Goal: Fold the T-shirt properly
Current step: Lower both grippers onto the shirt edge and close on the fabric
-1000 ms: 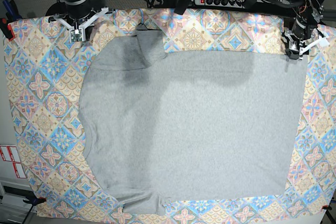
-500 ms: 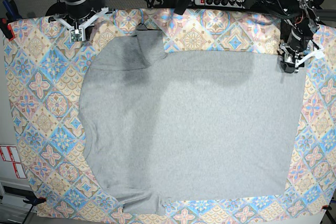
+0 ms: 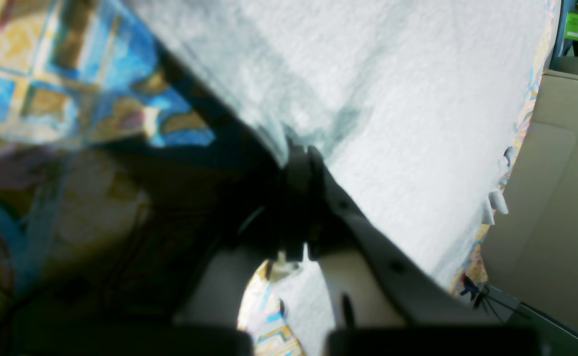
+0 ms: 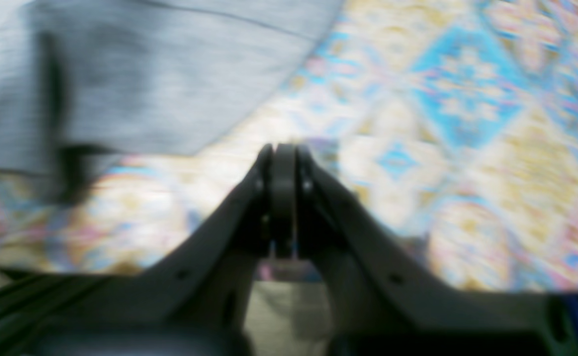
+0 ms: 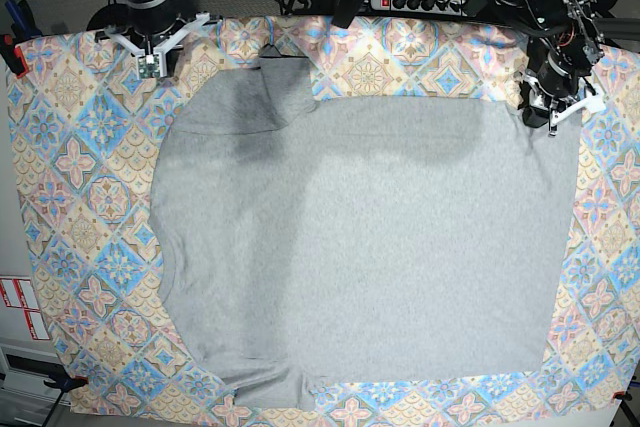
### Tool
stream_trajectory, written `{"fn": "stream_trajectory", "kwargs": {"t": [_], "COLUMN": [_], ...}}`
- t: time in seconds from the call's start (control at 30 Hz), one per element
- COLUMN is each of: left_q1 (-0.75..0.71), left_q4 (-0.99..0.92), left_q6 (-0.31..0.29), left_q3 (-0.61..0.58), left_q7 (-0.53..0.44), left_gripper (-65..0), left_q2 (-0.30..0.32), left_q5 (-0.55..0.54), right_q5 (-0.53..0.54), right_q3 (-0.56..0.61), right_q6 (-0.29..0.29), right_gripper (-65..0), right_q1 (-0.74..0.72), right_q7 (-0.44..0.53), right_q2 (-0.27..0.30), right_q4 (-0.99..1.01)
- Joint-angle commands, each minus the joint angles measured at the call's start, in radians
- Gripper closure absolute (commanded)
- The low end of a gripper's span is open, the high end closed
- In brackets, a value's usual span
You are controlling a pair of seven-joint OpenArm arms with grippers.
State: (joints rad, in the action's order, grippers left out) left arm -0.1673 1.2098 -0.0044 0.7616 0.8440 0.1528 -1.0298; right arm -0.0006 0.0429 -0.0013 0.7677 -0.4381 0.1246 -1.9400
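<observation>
The light grey T-shirt [image 5: 360, 247] lies flat, plain side up, on the diamond-patterned tablecloth [image 5: 80, 147]. Its sleeves are at the left, its hem at the right. My left gripper [image 5: 549, 119] is at the shirt's far right corner. In the left wrist view this gripper [image 3: 299, 151] is shut, pinching the edge of the T-shirt [image 3: 417, 99]. My right gripper [image 5: 150, 65] hovers over the tablecloth beyond the shirt's far left. In the right wrist view it [image 4: 284, 148] is shut and empty, with the T-shirt [image 4: 120, 74] at the upper left.
A power strip [image 5: 420, 2] and cables lie behind the table's far edge. A red clamp [image 5: 10, 47] holds the cloth at the far left corner. White labels [image 5: 22, 307] sit off the table's left side.
My left gripper has moved left from the tablecloth's right border onto the shirt's far right corner. The right arm has barely moved.
</observation>
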Motion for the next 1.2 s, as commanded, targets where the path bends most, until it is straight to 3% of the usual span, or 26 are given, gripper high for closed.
{"fn": "stream_trajectory", "kwargs": {"t": [0.0, 0.3, 0.53, 0.77, 0.93, 1.03, 1.17], "left_q1": [-0.015, -0.039, -0.041, -0.041, -0.041, -0.041, -0.041], "left_q4": [0.008, 0.068, 0.068, 0.068, 0.068, 0.068, 0.068], "left_q6": [0.007, 0.007, 0.007, 0.007, 0.007, 0.007, 0.007], "left_q3": [0.002, -0.001, -0.003, -0.003, -0.001, -0.001, -0.001], "left_q7": [0.019, 0.019, 0.019, 0.019, 0.019, 0.019, 0.018], "left_gripper": [0.0, 0.0, 0.0, 0.0, 0.0, 0.0, 0.0], "left_q2": [0.009, 0.009, 0.009, 0.009, 0.009, 0.009, 0.009], "left_q5": [0.009, 0.01, 0.01, 0.012, 0.012, 0.013, 0.016], "right_q5": [-0.002, 0.003, 0.006, 0.012, 0.181, 0.285, 0.325], "right_q3": [0.01, 0.111, 0.111, 0.104, 0.094, 0.007, -0.077], "right_q6": [0.001, 0.001, 0.001, 0.001, 0.001, 0.001, 0.001], "right_gripper": [-0.1, -12.7, -17.0, -20.7, -22.6, -22.9, -22.9], "right_q1": [0.006, -0.106, -0.284, -0.348, -0.385, -0.391, -0.391], "right_q7": [0.022, 0.014, -0.189, -0.207, -0.199, -0.199, -0.199], "right_q2": [0.004, 0.004, 0.004, 0.004, 0.004, 0.005, 0.005], "right_q4": [-0.023, -0.012, 0.014, 0.096, 0.192, 0.25, 0.293]}}
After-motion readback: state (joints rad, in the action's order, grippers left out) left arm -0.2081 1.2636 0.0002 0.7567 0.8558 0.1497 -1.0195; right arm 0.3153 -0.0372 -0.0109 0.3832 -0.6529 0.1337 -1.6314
